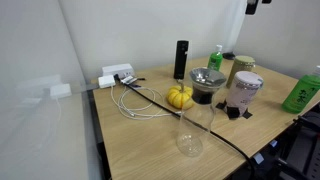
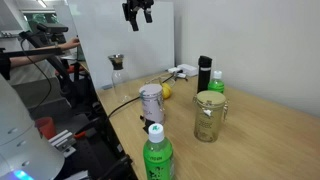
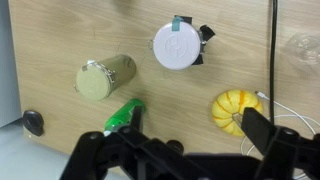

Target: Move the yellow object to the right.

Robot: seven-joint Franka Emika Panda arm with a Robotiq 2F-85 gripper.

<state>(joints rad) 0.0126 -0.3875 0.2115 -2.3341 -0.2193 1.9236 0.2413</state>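
1. The small ribbed yellow-orange pumpkin-shaped object (image 1: 180, 96) sits on the light wooden table (image 1: 140, 145), near the white-lidded plastic cup (image 1: 245, 90) but not touching it.
2. The tall clear glass bottle (image 1: 190, 130) stands upright, farther from that cup than the pumpkin shape is.
3. The black gripper (image 2: 138, 18) hangs high above the cup with its fingers spread wide, holding nothing.

Yellow object (image 3: 237, 110): small, round, ribbed like a mini pumpkin, yellow-orange. It sat upright, nothing gripping it. It was near the white-lidded jar (image 3: 177, 45) but not touching it, with a clear gap between them.
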